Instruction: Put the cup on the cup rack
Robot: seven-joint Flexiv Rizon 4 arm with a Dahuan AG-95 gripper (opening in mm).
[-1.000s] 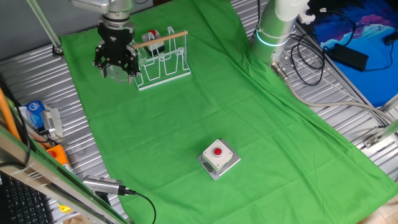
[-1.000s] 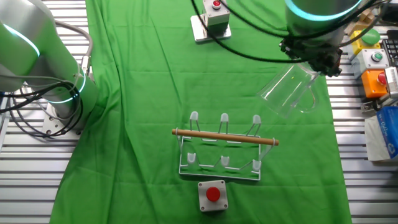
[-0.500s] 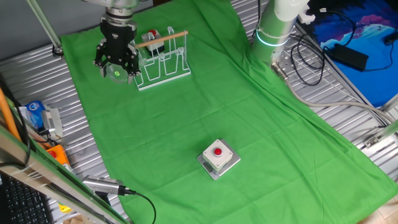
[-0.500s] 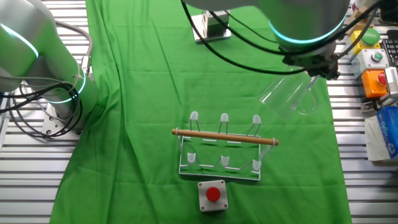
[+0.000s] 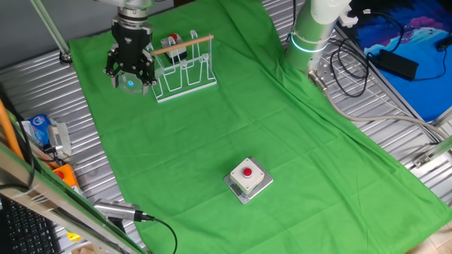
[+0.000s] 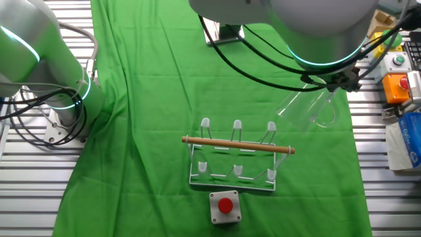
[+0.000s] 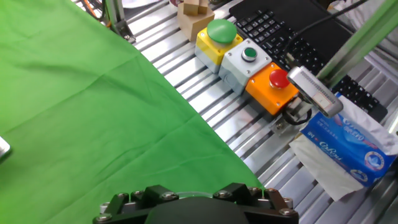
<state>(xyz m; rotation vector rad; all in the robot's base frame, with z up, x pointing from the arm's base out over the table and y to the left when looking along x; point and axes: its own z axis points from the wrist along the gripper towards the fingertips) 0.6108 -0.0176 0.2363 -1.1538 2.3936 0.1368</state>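
The clear cup (image 6: 305, 109) hangs tilted in the air to the right of the white wire cup rack (image 6: 235, 172), apart from it, its mouth turned towards the rack. My gripper (image 6: 333, 83) is shut on the cup's far end. In one fixed view the gripper (image 5: 131, 73) hangs just left of the cup rack (image 5: 185, 68) with the cup (image 5: 129, 83) faintly visible between its fingers. The rack's wooden dowel (image 6: 238, 145) lies across its top. In the hand view only the gripper (image 7: 186, 198) base and a thin arc of glass rim show at the bottom edge.
A grey box with a red button (image 6: 225, 205) sits just in front of the rack, another (image 5: 248, 178) lies mid-cloth. Beyond the cloth's edge are coloured button boxes (image 7: 249, 59), a tissue pack (image 7: 345, 146) and a keyboard (image 7: 280, 28). The arm's base (image 6: 39, 59) stands at the left.
The gripper has shifted slightly with the cup still held; the cup has sunk a little closer to the rack's level, and more of the arm now covers the top of the other fixed view.
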